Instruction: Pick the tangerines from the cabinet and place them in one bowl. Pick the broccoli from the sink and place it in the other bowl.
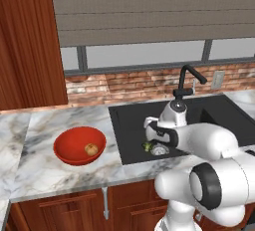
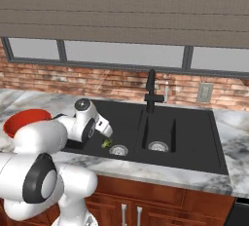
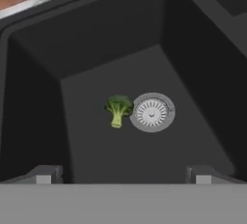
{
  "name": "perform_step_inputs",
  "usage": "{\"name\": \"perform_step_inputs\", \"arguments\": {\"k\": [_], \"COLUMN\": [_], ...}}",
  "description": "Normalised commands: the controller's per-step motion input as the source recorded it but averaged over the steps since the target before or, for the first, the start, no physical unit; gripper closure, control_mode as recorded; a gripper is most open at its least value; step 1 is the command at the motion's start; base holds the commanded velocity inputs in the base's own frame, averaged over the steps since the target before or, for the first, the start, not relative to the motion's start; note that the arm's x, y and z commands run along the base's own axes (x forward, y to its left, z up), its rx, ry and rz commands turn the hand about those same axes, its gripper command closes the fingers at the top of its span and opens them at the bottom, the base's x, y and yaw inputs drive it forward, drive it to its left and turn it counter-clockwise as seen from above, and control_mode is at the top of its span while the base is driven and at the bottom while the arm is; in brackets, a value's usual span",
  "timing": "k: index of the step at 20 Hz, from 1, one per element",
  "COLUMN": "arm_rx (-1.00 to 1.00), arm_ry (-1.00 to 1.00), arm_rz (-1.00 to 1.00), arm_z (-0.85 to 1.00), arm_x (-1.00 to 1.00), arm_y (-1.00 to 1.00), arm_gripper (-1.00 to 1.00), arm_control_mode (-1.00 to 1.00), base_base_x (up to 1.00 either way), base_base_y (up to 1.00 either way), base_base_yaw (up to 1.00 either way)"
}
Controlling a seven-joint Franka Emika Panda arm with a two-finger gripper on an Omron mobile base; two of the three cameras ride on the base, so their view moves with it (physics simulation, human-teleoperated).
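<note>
In the sink's (image 3: 96, 49) left basin, the broccoli (image 3: 118, 109) lies just beside the drain (image 3: 152, 112). The end effector (image 3: 123, 175) hovers above, fingers wide, empty. Light, probably firm; the lumpy crown likely offers the surest hold.

both base views look forward and down from behind the arm, left and right, sharing the sink (image 1: 199, 120); the hand view looks closely down into its basin below the gripper (image 3: 123, 175).
</note>
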Motion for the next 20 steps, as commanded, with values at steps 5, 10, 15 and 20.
{"name": "perform_step_inputs", "arguments": {"k": [5, 10, 15, 20], "arm_rx": [0.0, 0.0, 0.0, 0.0], "arm_ry": [-0.01, 0.03, 0.11, 0.19], "arm_rz": [0.0, 0.0, 0.0, 0.01], "arm_z": [-0.26, -0.12, -0.13, -0.11], "arm_x": [0.27, 0.16, 0.2, 0.23], "arm_y": [0.0, 0.0, 0.0, 0.0], "arm_gripper": [-1.0, -1.0, -1.0, -1.0], "arm_control_mode": [-1.0, -1.0, -1.0, -1.0], "base_base_x": [0.0, 0.0, 0.0, 0.0], "base_base_y": [0.0, 0.0, 0.0, 0.0], "base_base_yaw": [0.0, 0.0, 0.0, 0.0]}}
